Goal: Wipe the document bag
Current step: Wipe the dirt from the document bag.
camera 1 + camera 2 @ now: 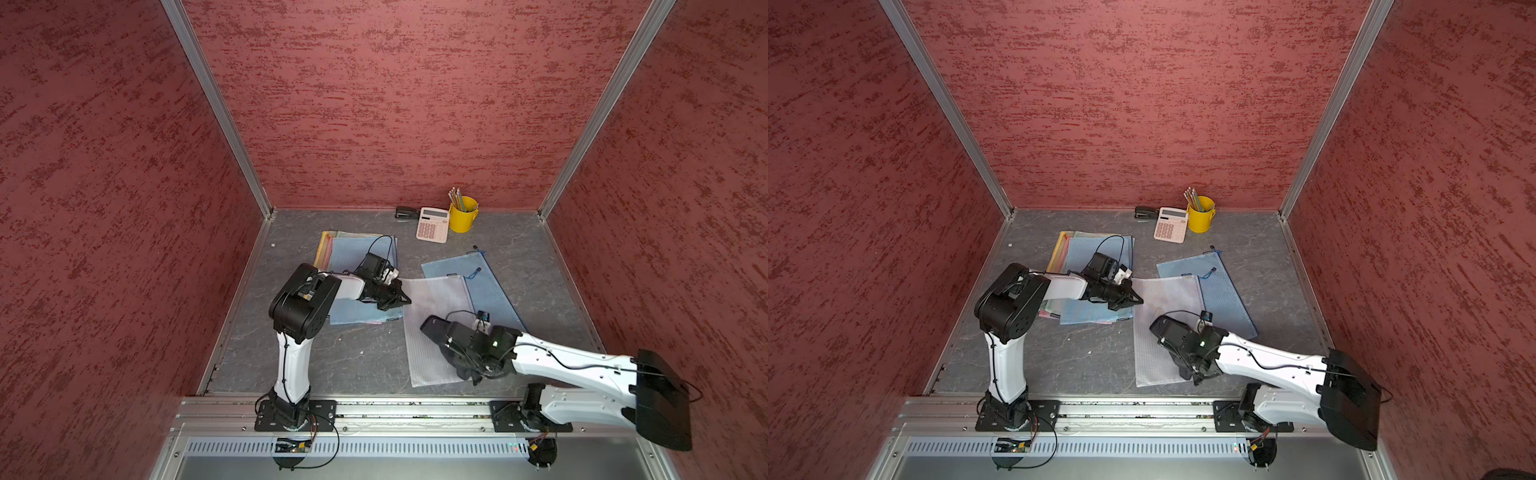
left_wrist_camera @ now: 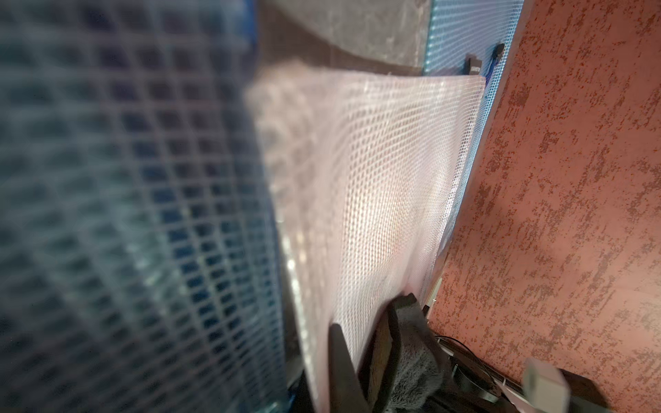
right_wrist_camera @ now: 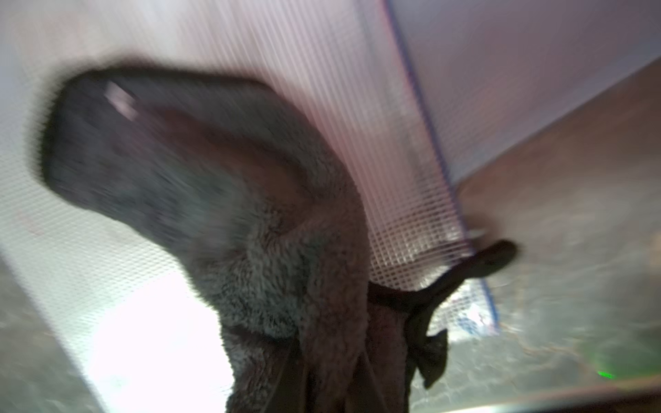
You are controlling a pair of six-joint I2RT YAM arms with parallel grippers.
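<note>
Grey cloth (image 3: 214,196), pinched in the right gripper (image 1: 440,332), lies on the white mesh bag (image 1: 432,299). The left gripper (image 1: 405,300), pressed together, steadies its far-left corner. Wiping looks underway, unfinished.

Nothing here can be read from where I stand. The calculator (image 1: 432,224), at about one o'clock on the worktop (image 1: 357,353), has a display and rows of keys, but the marks on the keys are too small to make out and the display shows no figure I can tell. A small dark tab (image 1: 453,274), just off centre towards two o'clock, sits where the white bag (image 1: 432,332) meets the blue bag (image 1: 490,286). It may carry print, but it is too small in both top views and blurred in the left wrist view.
</note>
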